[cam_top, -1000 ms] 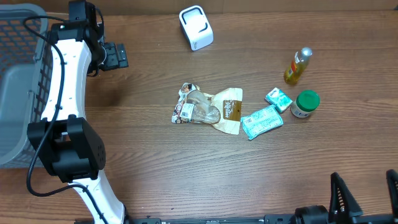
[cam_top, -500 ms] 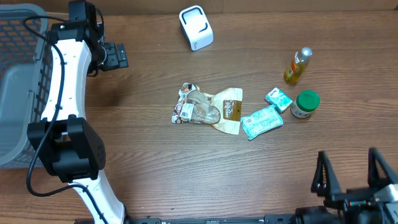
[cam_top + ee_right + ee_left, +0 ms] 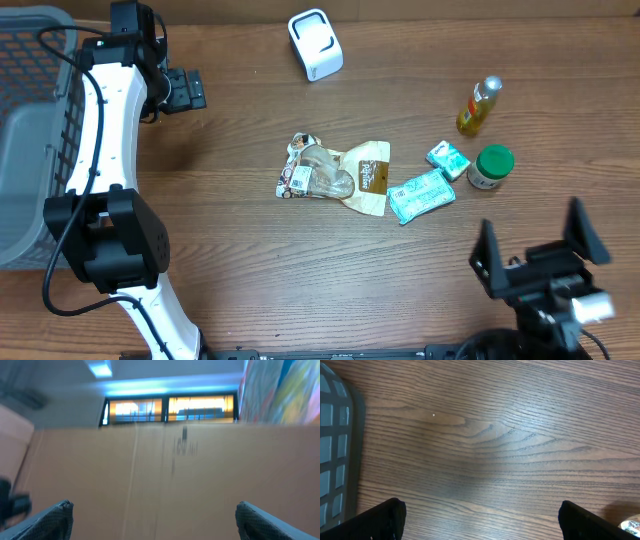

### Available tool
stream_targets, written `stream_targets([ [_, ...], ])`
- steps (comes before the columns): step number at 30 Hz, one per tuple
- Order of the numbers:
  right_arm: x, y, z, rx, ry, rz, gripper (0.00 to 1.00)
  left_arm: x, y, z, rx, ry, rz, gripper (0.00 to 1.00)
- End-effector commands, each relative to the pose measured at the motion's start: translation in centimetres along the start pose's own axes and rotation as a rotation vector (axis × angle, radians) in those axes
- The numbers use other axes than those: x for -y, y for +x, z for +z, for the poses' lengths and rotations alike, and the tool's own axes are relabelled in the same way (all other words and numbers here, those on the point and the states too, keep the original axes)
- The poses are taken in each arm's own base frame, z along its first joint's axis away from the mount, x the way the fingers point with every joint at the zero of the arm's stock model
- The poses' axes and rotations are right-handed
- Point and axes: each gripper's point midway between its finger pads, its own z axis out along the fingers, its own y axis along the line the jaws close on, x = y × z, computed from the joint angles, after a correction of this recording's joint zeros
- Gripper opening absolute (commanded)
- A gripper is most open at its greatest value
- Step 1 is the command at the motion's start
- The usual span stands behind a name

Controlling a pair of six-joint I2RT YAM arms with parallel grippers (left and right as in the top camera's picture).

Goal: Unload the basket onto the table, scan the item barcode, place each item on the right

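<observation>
While overhead shows scanner (image 3: pixel 315 44), windows (image 3: pixel 170 410) (right wrist)

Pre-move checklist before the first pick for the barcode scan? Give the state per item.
1. The right claw open and empty: ok, jaws spread with nothing between them.
2. The left claw open and empty: ok, its wrist view shows nothing between the fingers.
3. The white boxy scanner unobstructed: ok, it stands alone at the far side.
4. Items apart for a clean pick: not ok, the clear plastic bag overlaps the brown paper pouch.
5. A barcode facing up: cannot tell, labels too small.
6. Right wrist view on the items: not ok, it shows a blurred wall and windows.
</observation>
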Motion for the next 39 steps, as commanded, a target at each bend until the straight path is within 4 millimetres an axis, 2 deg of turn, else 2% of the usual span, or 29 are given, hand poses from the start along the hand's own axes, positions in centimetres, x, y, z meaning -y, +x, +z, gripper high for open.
stream_targets([
  [1,-0.2,3.2,-0.8,-0.060,-0.013,-0.028,1.00,0.3,-0.6,-0.5,0.020,0.000,-0.008,1.00],
  [4,0.0,6.2,-1.6,-0.124,0.000,-0.030,1.00,0.3,-0.6,-0.5,0.020,0.000,-0.008,1.00],
  [10,0.6,12.0,-3.1,-0.360,0.020,-0.007,1.00,0.3,-0.6,-0.5,0.020,0.000,-0.008,0.99],
  [11,0.5,14.0,-3.9,-0.448,0.022,0.010,1.00,0.3,-0.6,-0.5,0.020,0.000,-0.008,0.99],
  [12,0.5,14.5,-4.2,-0.471,0.022,0.015,1.00,0.3,-0.6,-0.5,0.020,0.000,-0.008,0.99],
  [15,0.3,17.9,-6.3,-0.633,0.025,0.046,1.00,0.3,-0.6,-0.5,0.020,0.000,-0.008,1.00],
  [18,0.2,19.4,-7.5,-0.711,0.032,0.059,1.00,0.3,-0.6,-0.5,0.020,0.000,-0.008,0.99],
  [28,1.1,19.4,-7.5,-0.712,0.086,0.047,1.00,0.3,-0.6,-0.5,0.020,0.000,-0.008,1.00],
  [39,1.2,19.5,-7.6,-0.715,0.092,0.046,1.00,0.3,-0.6,-0.5,0.020,0.000,-0.008,0.99],
])
